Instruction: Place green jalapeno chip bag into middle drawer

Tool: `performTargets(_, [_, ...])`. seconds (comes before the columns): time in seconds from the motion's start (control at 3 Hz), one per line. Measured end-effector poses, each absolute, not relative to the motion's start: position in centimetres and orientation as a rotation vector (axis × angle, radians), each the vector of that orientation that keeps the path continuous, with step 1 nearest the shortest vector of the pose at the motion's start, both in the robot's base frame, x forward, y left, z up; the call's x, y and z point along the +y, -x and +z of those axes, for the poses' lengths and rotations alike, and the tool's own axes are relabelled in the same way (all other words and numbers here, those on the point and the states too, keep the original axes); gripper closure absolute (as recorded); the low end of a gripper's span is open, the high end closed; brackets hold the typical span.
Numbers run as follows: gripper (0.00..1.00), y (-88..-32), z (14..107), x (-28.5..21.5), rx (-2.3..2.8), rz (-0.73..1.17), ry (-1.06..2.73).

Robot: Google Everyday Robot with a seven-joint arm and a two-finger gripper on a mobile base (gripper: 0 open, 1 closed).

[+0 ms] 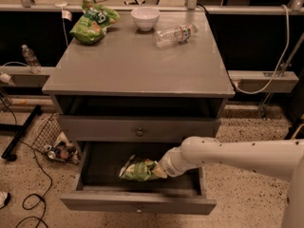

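Grey cabinet, worktop [137, 68] on top. Three things sit along the worktop's far edge:
- far left corner: puffy green chip bag [93, 21] with a white logo
- middle of the far edge: white bowl [145, 18], upright, contents not visible
- toward the far right corner: clear plastic water bottle [175, 33], lying on its side

The rest of the worktop is bare grey.

Under the worktop is a dark open slot [142, 107]; nothing can be made out inside. Below it is a closed grey drawer front [139, 127] with a round dark knob.

The middle drawer [137, 204] at the bottom is pulled out, with a dark interior. The green jalapeno chip bag [139, 170] is inside it, about mid-width. It is crumpled and lies roughly level. I can't tell if it touches the drawer floor.

A white arm [232, 155] comes in from the right and reaches down into the drawer. The gripper [160, 169] is inside the drawer on the right side and grasps the right end of the green jalapeno chip bag.

On the floor left of the cabinet, a wire basket [53, 141] holds small cans and clutter, too small to name. A second small water bottle [30, 58] stands on the ledge at left, and black cables [33, 194] run across the floor.
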State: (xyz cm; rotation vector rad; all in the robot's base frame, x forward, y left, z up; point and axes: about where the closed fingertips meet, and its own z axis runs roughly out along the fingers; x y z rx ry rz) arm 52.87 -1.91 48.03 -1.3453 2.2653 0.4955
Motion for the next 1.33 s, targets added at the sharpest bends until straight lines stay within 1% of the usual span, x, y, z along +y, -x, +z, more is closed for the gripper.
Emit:
performTargets(1.0, [0.12,-52.67,47.79,-1.61,2.266,0.503,1.352])
performTargets(1.33, [0.0,-52.58,48.2,-2.58,2.277,0.471,1.334])
